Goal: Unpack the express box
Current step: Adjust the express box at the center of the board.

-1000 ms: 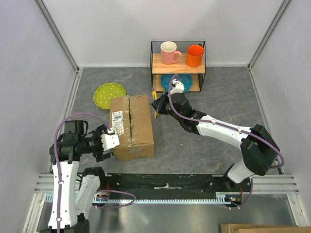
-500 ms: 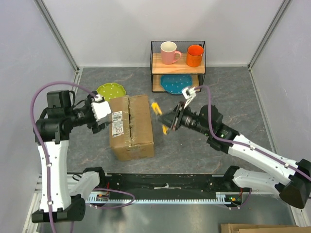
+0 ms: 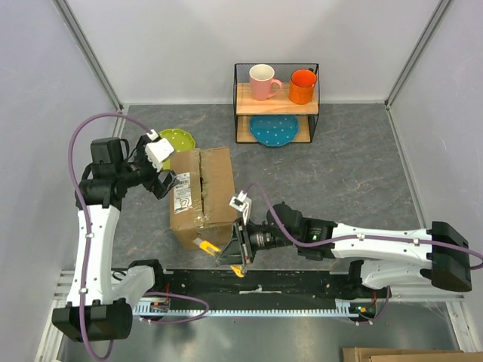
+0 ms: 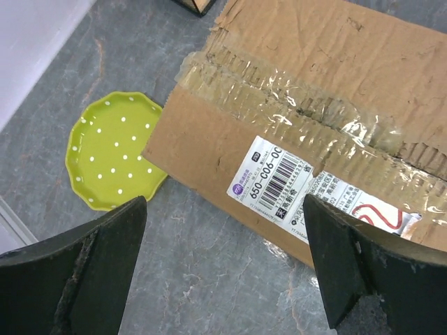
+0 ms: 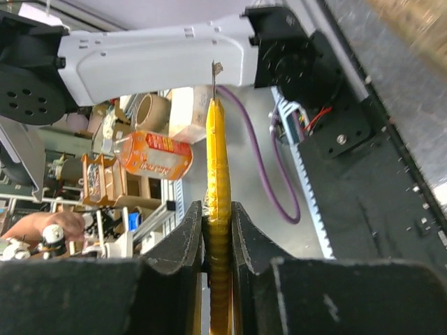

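- While the express box point(image 3: 204, 197) lies taped shut on the table, left of centre, the overhead view shows the left gripper point(image 3: 163, 167) over its far left edge, jaws spread wide and holding nothing.
- At the box's near right corner the right gripper point(image 3: 240, 253) is held high, clenched on a yellow utility knife point(image 3: 205, 246) that lies along the near face.
- Behind, a wire rack point(image 3: 285, 102) carries a pink mug point(image 3: 263, 81) and an orange mug point(image 3: 302, 85) on its upper board and a blue plate point(image 3: 273, 130) below. A green plate point(image 3: 172, 139) lies empty just beyond the box's far left corner.
- From the left wrist, the fingers point(image 4: 77, 272) stand apart above the box's white label point(image 4: 279, 185), touching nothing. The taped seam point(image 4: 293, 112) is wrinkled but uncut, so whatever the box holds is hidden.
- From the right wrist, the pads point(image 5: 185, 237) pinch the knife's handle squarely. A short blade shows at its tip, which points towards the rail and the other arm's base, not at the cardboard.
- The step in hand looks like slitting the tape. Doing it well likely means swinging the blade round to one end of the seam and keeping the cut shallow so the contents are spared. The blade should then be drawn straight along the centre line while the free gripper braces the box against sliding.
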Controlling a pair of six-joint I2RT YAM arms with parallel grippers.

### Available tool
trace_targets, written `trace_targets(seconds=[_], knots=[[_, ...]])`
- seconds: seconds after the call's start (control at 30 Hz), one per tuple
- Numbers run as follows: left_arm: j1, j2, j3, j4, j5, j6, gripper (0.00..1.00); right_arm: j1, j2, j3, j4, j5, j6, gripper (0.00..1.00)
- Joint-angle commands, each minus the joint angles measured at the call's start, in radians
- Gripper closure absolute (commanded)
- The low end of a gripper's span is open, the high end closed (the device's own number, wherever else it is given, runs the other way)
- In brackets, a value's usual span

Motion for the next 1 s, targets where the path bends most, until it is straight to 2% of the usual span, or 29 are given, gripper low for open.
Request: trace_targets(seconds=[0.0,0.03,0.1,0.17,0.3,0.4,0.53,0.57,0.63,0.67,0.77,0.97], knots=[[0.002,-0.076,-0.034,0.059,0.005,-0.005,0.0,0.046,0.041,0.048,-0.04,0.076,0.067,1.0],[0.002,-0.085,-0.062,0.08,-0.014,-0.013,0.0,0.056,0.061,0.049,-0.047,0.091,0.079,1.0],[0.002,-0.098,-0.093,0.201,-0.07,-0.069,0.0,0.072,0.077,0.098,-0.166,0.148,0.046,1.0],[0.002,-0.072,-0.1,0.311,-0.092,-0.144,0.0,0.102,0.106,0.19,-0.365,0.277,-0.029,1.0],[0.0,0.043,-0.004,0.332,-0.002,-0.286,0.0,0.133,0.147,0.239,-0.455,0.392,-0.051,1.0],[-0.018,0.071,0.016,0.35,0.084,-0.32,0.0,0.156,0.204,0.279,-0.523,0.459,-0.083,1.0],[-0.122,0.054,0.015,0.303,0.058,-0.278,0.0,0.222,0.288,0.403,-0.671,0.565,-0.193,1.0],[-0.171,0.037,0.007,0.297,0.043,-0.262,0.0,0.237,0.302,0.479,-0.76,0.637,-0.223,1.0],[-0.23,0.022,-0.019,0.275,-0.029,-0.246,0.0,0.289,0.342,0.555,-0.901,0.717,-0.313,1.0],[-0.285,0.019,-0.028,0.272,-0.06,-0.237,0.01,0.306,0.357,0.628,-0.944,0.755,-0.342,1.0],[-0.351,0.017,-0.054,0.254,-0.152,-0.247,0.01,0.386,0.386,0.719,-1.027,0.893,-0.454,1.0],[-0.373,0.068,-0.068,0.205,-0.23,-0.217,0.03,0.498,0.437,0.824,-1.145,1.141,-0.598,1.0]])
